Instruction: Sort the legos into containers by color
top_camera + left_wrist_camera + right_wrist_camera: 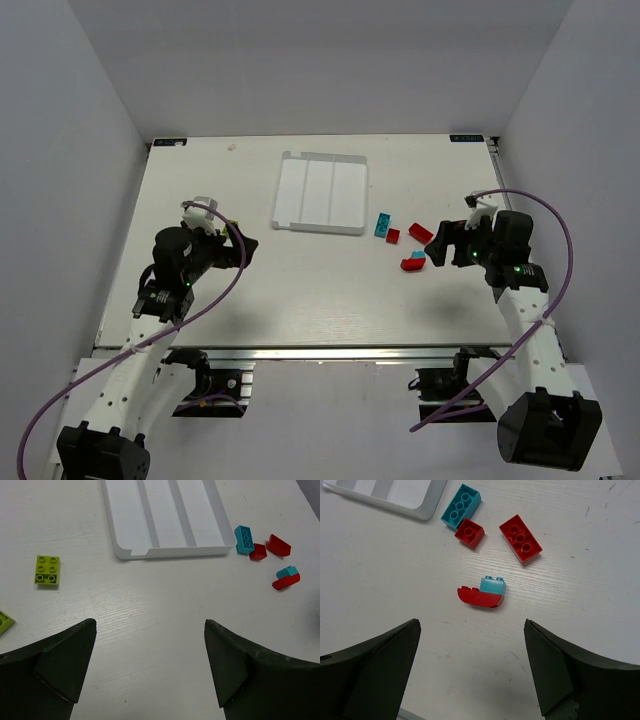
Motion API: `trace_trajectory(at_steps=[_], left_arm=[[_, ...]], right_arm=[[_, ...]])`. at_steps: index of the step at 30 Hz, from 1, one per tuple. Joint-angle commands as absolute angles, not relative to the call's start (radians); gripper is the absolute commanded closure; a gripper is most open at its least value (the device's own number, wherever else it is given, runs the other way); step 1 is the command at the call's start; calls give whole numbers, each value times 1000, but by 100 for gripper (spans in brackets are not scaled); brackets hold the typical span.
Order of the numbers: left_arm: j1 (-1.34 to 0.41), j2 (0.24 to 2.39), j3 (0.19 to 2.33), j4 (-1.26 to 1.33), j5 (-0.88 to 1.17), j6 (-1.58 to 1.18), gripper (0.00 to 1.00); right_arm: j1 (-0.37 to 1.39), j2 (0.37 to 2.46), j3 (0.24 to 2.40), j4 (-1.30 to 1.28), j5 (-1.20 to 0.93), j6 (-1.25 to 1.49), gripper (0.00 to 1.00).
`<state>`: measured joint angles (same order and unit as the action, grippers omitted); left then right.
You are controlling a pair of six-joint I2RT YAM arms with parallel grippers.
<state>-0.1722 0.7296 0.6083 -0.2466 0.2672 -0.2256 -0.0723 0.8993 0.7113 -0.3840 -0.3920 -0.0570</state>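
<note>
Right pincer (471, 630) gaping; legos (481, 596) beside the tray (427, 507) — outside it.

Tbh the table (150, 610) looked to us like matt white laminate w/ faint wood grain. The tray (175, 551) was smooth white plastic, slight sheen. We saw glossy moulded plastic on the red brick (520, 537), cyan brick (461, 506) & green brick (48, 570). The left gripper (149, 667) & right gripper (470, 667) were dark matt plastic, bit grainy.

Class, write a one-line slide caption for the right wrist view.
Open right gripper faces a cyan-on-red brick stack; three loose bricks lie near the white tray.
</note>
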Motion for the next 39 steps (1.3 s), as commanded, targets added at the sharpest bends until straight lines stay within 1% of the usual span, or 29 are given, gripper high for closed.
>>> trace_trajectory(at_steps=[1,9,10,11,13,14,15,16,18,19,20,21,22,23,24,25,26,27,29,30,31,32,34,35,37,38,39], left_arm=[[-175,730,632,-232,287,-216,2],[-175,739,634,-233,284,-221,2],[-175,741,634,-236,281,-221,3],[-175,741,635,-236,275,-224,8],[-175,749,635,-239,230,-238,19],[-175,764,638,-244,210,-244,45],[-175,778,643,-250,186,-259,60],[-164,797,652,-264,143,-267,73],[-164,866,673,-287,94,-276,91],[-164,897,686,-311,59,-278,90],[-164,925,715,-325,37,-279,85],[-164,992,736,-346,14,-282,55],[-164,1026,756,-380,-29,-278,41],[-164,1060,799,-393,-78,-270,32],[-164,1093,823,-403,-96,-256,22],[-164,1158,847,-425,-112,-246,19],[-164,1193,871,-431,-124,-238,17],[-164,1224,918,-433,-147,-227,15],[-164,1327,965,-433,-170,-215,13],[-164,1365,1017,-433,-179,-203,12],[-164,1405,1043,-434,-187,-196,12],[-164,1480,1069,-436,-195,-190,12],[-164,1552,1148,-439,-198,-169,12],[-164,1621,1173,-440,-209,-163,14],[-164,1687,1251,-457,-216,-146,18],[-164,1718,1276,-462,-224,-138,23],[-164,1774,1294,-468,-227,-129,25]], right_arm=[[-74,885,733,-339,-428,-74,11],[-71,836,667,-324,-540,-184,11],[-72,833,654,-327,-581,-236,11],[-71,825,638,-324,-610,-274,11],[-64,828,617,-322,-656,-348,11],[-54,844,632,-346,-635,-347,11],[-51,859,658,-386,-637,-382,11],[-49,873,717,-440,-670,-435,11],[-43,897,764,-501,-676,-491,11],[-44,897,779,-503,-705,-506,11],[-44,897,787,-499,-728,-514,11],[-44,899,784,-477,-753,-508,11],[-43,900,775,-442,-777,-480,11],[-41,913,744,-398,-779,-436,11],[-44,925,732,-367,-782,-378,20],[-35,940,730,-342,-767,-359,63],[-31,980,742,-363,-758,-351,92],[-31,997,785,-388,-743,-335,100],[-32,1012,796,-405,-709,-324,100],[-32,1009,781,-399,-701,-319,94],[-34,1002,778,-396,-693,-316,80],[-34,982,775,-403,-692,-316,62],[-34,956,764,-403,-686,-316,52],[-34,925,761,-393,-683,-311,47],[-38,897,752,-388,-673,-310,44],[-37,873,749,-385,-670,-305,44],[-37,864,746,-377,-666,-304,43]])
